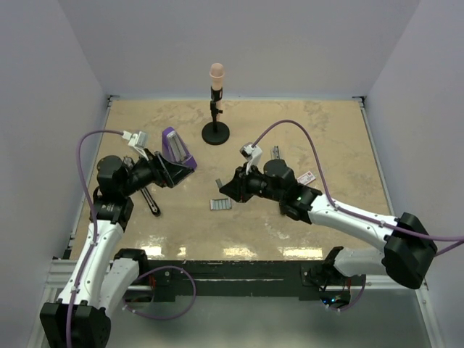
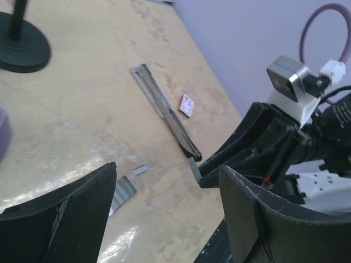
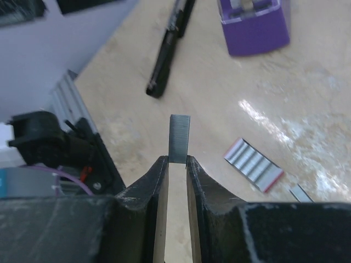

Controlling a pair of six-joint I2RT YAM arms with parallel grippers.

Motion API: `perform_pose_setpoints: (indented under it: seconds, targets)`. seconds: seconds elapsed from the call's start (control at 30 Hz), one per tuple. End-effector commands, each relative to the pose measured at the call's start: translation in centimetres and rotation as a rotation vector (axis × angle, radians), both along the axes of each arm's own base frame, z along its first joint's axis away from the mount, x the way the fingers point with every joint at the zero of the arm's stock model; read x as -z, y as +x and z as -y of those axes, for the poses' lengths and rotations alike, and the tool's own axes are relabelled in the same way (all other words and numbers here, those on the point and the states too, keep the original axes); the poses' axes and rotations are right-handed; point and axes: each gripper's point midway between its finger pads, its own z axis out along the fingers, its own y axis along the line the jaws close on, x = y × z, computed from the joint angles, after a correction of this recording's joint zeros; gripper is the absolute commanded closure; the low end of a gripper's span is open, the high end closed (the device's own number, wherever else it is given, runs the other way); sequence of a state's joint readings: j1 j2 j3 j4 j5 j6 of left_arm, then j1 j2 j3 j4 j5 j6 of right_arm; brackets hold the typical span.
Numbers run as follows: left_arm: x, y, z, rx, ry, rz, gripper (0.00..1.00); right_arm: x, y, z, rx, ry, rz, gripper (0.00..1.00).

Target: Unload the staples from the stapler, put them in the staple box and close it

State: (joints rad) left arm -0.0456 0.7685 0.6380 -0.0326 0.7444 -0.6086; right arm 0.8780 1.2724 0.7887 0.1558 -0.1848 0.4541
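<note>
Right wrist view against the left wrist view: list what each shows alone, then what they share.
Only the right wrist view shows the black bar. Only the left wrist view shows the stapler, the pink-and-white card beside it and the black stand base. Both show the purple object, the staple strip pinched at the tips of the right gripper, and the loose staples lying on the table.
</note>
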Motion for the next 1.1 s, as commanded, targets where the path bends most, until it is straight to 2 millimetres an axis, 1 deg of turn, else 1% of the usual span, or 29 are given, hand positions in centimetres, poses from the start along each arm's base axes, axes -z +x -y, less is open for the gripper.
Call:
perform_pose_setpoints:
  seconds: [0.0,0.03,0.07,0.1,0.13,0.17,0.2,0.23,0.27,0.3,0.33,0.37,0.47,0.6,0.63,0.87,1.07]
  targets:
    - [-3.8,-2.7,2.8,0.219,-0.117,0.142,0.21,-7.3,-1.1,-1.2,-0.058,0.299,0.048,0.79]
    - [-4.0,-3.2,3.1,0.239,-0.132,0.143,0.21,-7.3,-1.1,-1.0,-0.054,0.328,0.027,0.79]
    - [-4.1,-3.4,3.3,0.249,-0.142,0.148,0.23,-8.6,-1.5,-1.2,-0.078,0.379,0.052,0.79]
    - [-4.3,-3.7,3.5,0.265,-0.152,0.18,0.24,-9.1,-1.6,-1.2,-0.088,0.4,0.058,0.78]
    - [-4.4,-4.0,3.9,0.283,-0.173,0.169,0.27,-9.3,-1.8,-1.3,-0.096,0.416,0.053,0.78]
    - [-4.4,-4.2,4.0,0.294,-0.183,0.173,0.28,-9.9,-2.0,-1.4,-0.113,0.441,0.068,0.78]
    - [-4.3,-4.3,4.2,0.306,-0.193,0.191,0.3,-10.3,-2.2,-1.4,-0.124,0.456,0.072,0.78]
    - [-4.2,-4.5,4.5,0.324,-0.215,0.166,0.31,-10.5,-2.4,-1.5,-0.132,0.471,0.062,0.78]
    - [-4.1,-4.7,4.7,0.337,-0.228,0.162,0.32,-11.2,-2.5,-1.5,-0.142,0.499,0.077,0.78]
    - [-4.3,-5.1,4.9,0.356,-0.241,0.194,0.33,-11.5,-2.9,-1.5,-0.159,0.515,0.081,0.78]
    - [-4.2,-5.4,5.3,0.378,-0.269,0.167,0.35,-11.6,-3.1,-1.5,-0.168,0.526,0.078,0.78]
    - [-4.3,-5.6,5.5,0.389,-0.279,0.173,0.35,-12.0,-3.2,-1.5,-0.177,0.542,0.09,0.78]
    - [-4.6,-6.2,6.3,0.426,-0.301,0.197,0.37,-12.3,-3.6,-1.5,-0.198,0.56,0.094,0.78]
    - [-4.9,-6.7,7.0,0.449,-0.317,0.22,0.39,-12.2,-3.8,-1.7,-0.213,0.566,0.09,0.78]
    - [-5.0,-6.9,7.1,0.454,-0.327,0.219,0.41,-12.0,-3.9,-1.6,-0.215,0.569,0.081,0.78]
    - [-5.6,-7.6,7.1,0.47,-0.378,0.259,0.43,-12.0,-4.3,-1.6,-0.23,0.588,0.075,0.78]
    - [-5.1,-7.7,7.5,0.48,-0.396,0.238,0.47,-11.9,-4.5,-1.7,-0.246,0.594,0.075,0.78]
